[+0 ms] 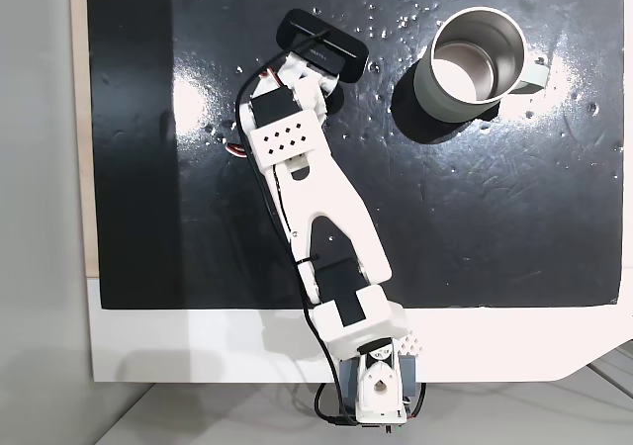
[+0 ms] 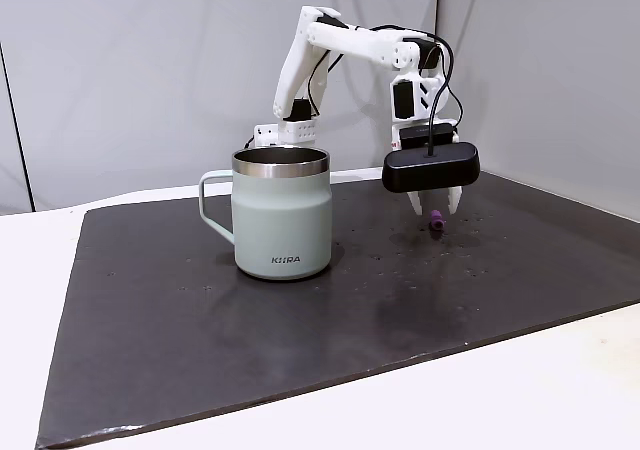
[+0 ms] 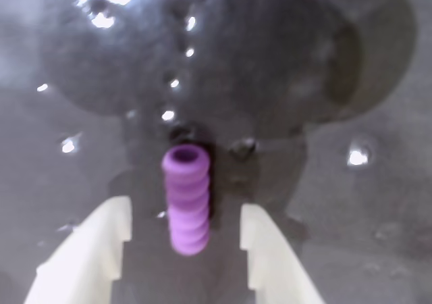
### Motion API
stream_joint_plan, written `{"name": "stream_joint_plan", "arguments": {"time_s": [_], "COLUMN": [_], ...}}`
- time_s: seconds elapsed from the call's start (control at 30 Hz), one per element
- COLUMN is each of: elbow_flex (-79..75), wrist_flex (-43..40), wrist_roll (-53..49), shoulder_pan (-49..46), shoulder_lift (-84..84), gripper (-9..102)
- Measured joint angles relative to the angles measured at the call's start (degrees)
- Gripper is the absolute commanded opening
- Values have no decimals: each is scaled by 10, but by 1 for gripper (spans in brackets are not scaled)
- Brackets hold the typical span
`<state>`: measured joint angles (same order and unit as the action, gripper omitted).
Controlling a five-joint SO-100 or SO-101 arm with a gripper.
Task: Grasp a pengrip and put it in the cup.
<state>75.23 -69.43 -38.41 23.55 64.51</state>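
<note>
Wrist view first: the pengrip [image 3: 187,200] lies on the dark mat [image 3: 351,236], long axis running straight away from the camera, its open end facing the far side. Left fingertip [image 3: 116,226] on one side, right on the other, both clear of the tube with a gap each way, so the gripper [image 3: 185,231] is spread wide around it and grips nothing.

Side fixed view, left to right: the cup [image 2: 281,213] stands upright, handle to the left, steel rim up, and what I can see of the inside looks bare. Well to its right the gripper [image 2: 433,208] hangs low over the mat [image 2: 200,320], the pengrip [image 2: 437,222] lying on the mat between the fingertips.

Top fixed view: the arm [image 1: 316,198] reaches up the mat [image 1: 495,227], the cup [image 1: 475,61] sits upper right near the far edge, steel inside showing nothing in it. Open mat lies between gripper and cup, and plenty more toward the right edge.
</note>
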Motion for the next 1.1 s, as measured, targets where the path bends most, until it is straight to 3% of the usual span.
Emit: {"name": "stream_joint_plan", "arguments": {"time_s": [0.3,0.53,0.83,1.1], "elbow_flex": [-12,-21,-21,-175], "wrist_flex": [20,20,11,-173], "wrist_roll": [-20,-36,-41,-40], "shoulder_pan": [0,2,1,-46], "shoulder_lift": [-53,-63,-46,-24], "gripper": [17,0,0,0]}}
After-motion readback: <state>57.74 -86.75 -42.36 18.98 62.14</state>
